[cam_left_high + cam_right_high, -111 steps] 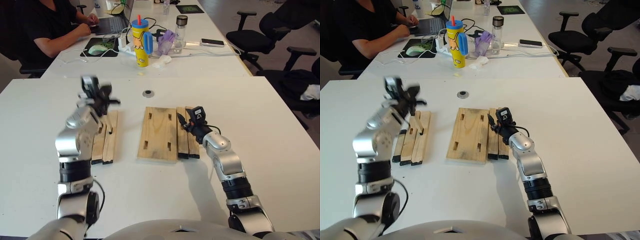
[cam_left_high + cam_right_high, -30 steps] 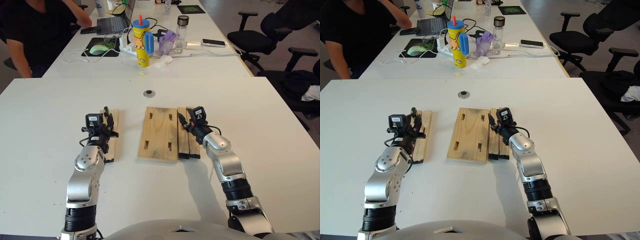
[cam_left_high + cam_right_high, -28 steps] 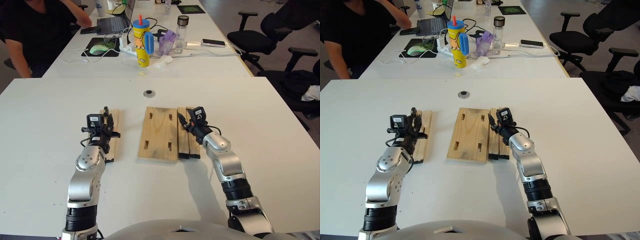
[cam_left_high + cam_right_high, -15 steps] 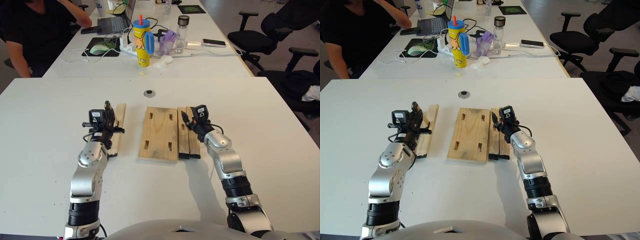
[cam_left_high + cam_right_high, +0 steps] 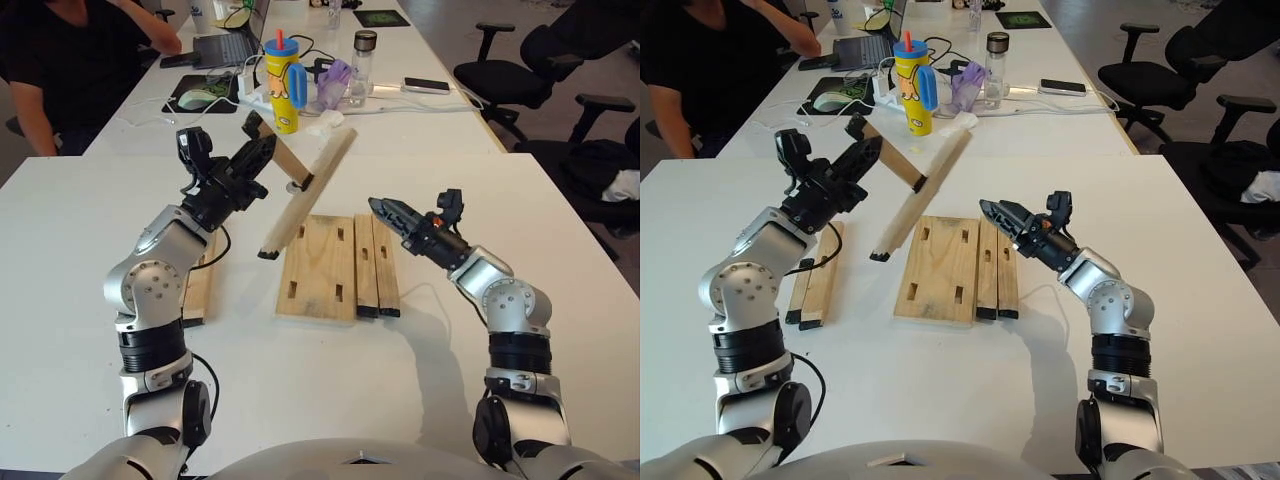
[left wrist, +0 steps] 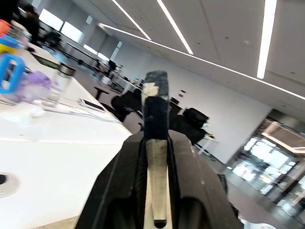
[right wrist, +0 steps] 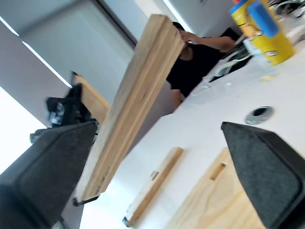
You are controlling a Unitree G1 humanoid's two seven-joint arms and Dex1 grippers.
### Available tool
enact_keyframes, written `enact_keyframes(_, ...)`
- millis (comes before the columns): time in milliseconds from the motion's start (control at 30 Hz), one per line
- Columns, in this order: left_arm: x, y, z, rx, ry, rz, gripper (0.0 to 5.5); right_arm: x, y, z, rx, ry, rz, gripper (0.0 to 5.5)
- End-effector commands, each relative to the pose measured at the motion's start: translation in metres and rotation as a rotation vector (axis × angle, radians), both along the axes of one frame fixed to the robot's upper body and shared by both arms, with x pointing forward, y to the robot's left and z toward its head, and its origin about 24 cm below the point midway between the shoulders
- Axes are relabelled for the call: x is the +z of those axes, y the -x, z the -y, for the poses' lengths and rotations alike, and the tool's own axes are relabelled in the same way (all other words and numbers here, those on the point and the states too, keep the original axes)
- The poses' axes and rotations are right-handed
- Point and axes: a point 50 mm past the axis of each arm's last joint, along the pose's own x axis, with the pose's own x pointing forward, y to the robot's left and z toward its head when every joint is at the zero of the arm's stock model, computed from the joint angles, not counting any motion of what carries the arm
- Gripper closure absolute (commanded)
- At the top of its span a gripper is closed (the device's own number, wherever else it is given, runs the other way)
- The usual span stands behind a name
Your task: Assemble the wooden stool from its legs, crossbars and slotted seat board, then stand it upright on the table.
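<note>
My left gripper [image 5: 256,157] is raised above the table's left half, shut on a short crossbar [image 5: 278,155] that sticks into a long leg [image 5: 305,195]. The leg hangs tilted, its lower end over the slotted seat board [image 5: 318,265]. In the left wrist view the crossbar [image 6: 156,157] runs between the shut fingers. My right gripper [image 5: 387,212] hovers open above two legs [image 5: 376,265] lying against the board's right side; its pads [image 7: 267,167] stand wide apart. More wooden pieces [image 5: 200,285] lie on the left.
A cable grommet [image 7: 259,114] sits in the table beyond the board. On the far table stand a yellow cup [image 5: 283,95] and a bottle [image 5: 362,65], with a person at a laptop on the left. Office chairs [image 5: 510,70] stand at the right.
My left arm has lifted the crossbar and its leg off the left stack, up and toward the middle. My right gripper has risen off the two legs.
</note>
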Motion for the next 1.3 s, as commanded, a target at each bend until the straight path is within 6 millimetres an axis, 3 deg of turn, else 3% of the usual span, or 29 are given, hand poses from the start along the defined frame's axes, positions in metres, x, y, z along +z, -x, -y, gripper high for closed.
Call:
enact_keyframes(33, 0.02, -0.005, -0.006, -0.134, 0.056, 0.016, 5.09, 0.019, 0.0, 0.008, 0.092, -0.171, 0.0, 0.74)
enact_keyframes(433, 0.016, 0.0, 0.007, -0.301, 0.111, -0.064, 5.09, 0.045, 0.008, -0.003, 0.244, -0.367, 0.04, 0.74)
enact_keyframes(633, 0.009, 0.003, 0.012, -0.331, 0.143, -0.11, 5.09, 0.044, 0.014, -0.011, 0.289, -0.331, 0.029, 0.74)
enact_keyframes(933, 0.017, 0.004, 0.01, -0.343, 0.191, -0.122, 5.09, 0.043, 0.014, -0.011, 0.29, -0.286, 0.027, 1.96)
enact_keyframes(1267, 0.015, 0.007, 0.014, -0.296, 0.08, -0.062, 5.09, 0.043, 0.014, -0.011, 0.299, -0.284, 0.037, 3.48)
enact_keyframes(1300, 0.014, 0.006, 0.014, -0.297, 0.097, -0.071, 4.72, 0.042, 0.014, -0.011, 0.299, -0.281, 0.036, 3.48)
